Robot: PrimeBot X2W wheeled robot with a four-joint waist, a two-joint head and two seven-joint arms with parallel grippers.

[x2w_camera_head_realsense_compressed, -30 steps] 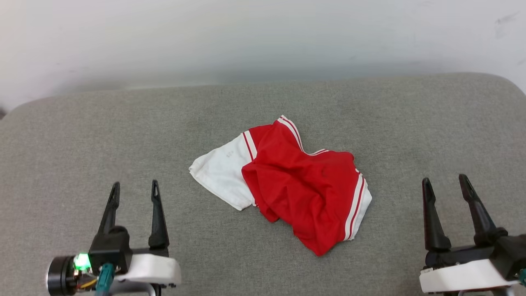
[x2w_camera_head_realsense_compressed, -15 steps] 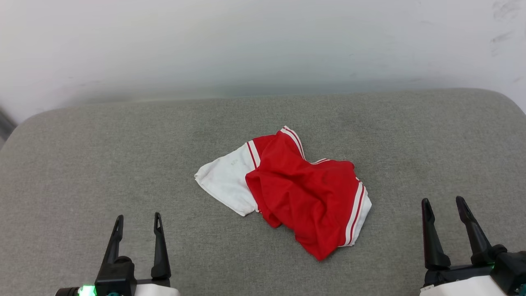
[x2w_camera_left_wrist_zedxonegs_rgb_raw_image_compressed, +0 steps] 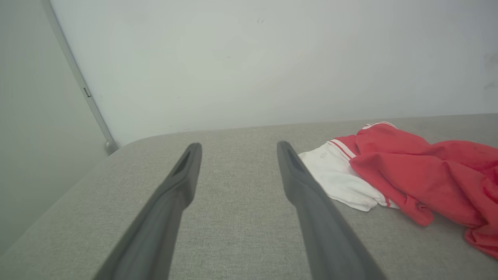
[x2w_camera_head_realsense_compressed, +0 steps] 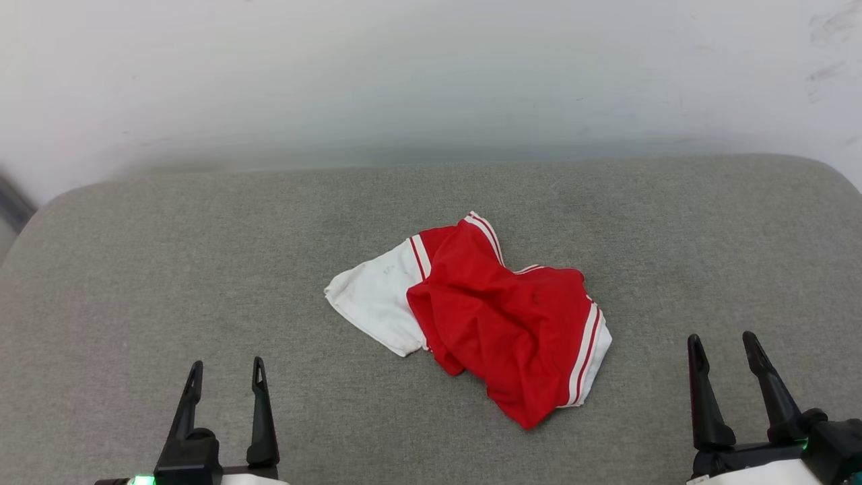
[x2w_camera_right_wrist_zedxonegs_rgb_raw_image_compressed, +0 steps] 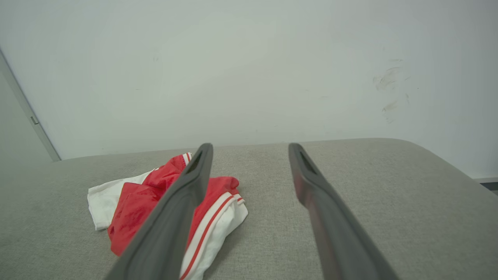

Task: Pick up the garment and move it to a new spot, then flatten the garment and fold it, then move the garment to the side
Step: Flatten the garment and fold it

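The garment [x2w_camera_head_realsense_compressed: 498,323] is a crumpled red T-shirt with white sleeves and striped trim, lying bunched in the middle of a grey padded surface [x2w_camera_head_realsense_compressed: 168,269]. My left gripper [x2w_camera_head_realsense_compressed: 227,368] stands open at the lower left of the head view, well short of the cloth, with nothing between its fingers. My right gripper [x2w_camera_head_realsense_compressed: 724,341] is open at the lower right, also apart from it. In the left wrist view the garment [x2w_camera_left_wrist_zedxonegs_rgb_raw_image_compressed: 420,175] lies right of my left gripper [x2w_camera_left_wrist_zedxonegs_rgb_raw_image_compressed: 237,147]. In the right wrist view the garment [x2w_camera_right_wrist_zedxonegs_rgb_raw_image_compressed: 144,202] lies left of and partly behind my right gripper [x2w_camera_right_wrist_zedxonegs_rgb_raw_image_compressed: 251,147].
A pale wall [x2w_camera_head_realsense_compressed: 431,74] rises directly behind the grey surface. The surface has rounded far corners [x2w_camera_head_realsense_compressed: 828,172] and drops off at both sides. A grey vertical strip [x2w_camera_left_wrist_zedxonegs_rgb_raw_image_compressed: 78,77] runs down the wall at the far left.
The whole head picture has shifted downward, so the camera has tilted up. Both grippers now sit lower in the picture. The garment lies as before.
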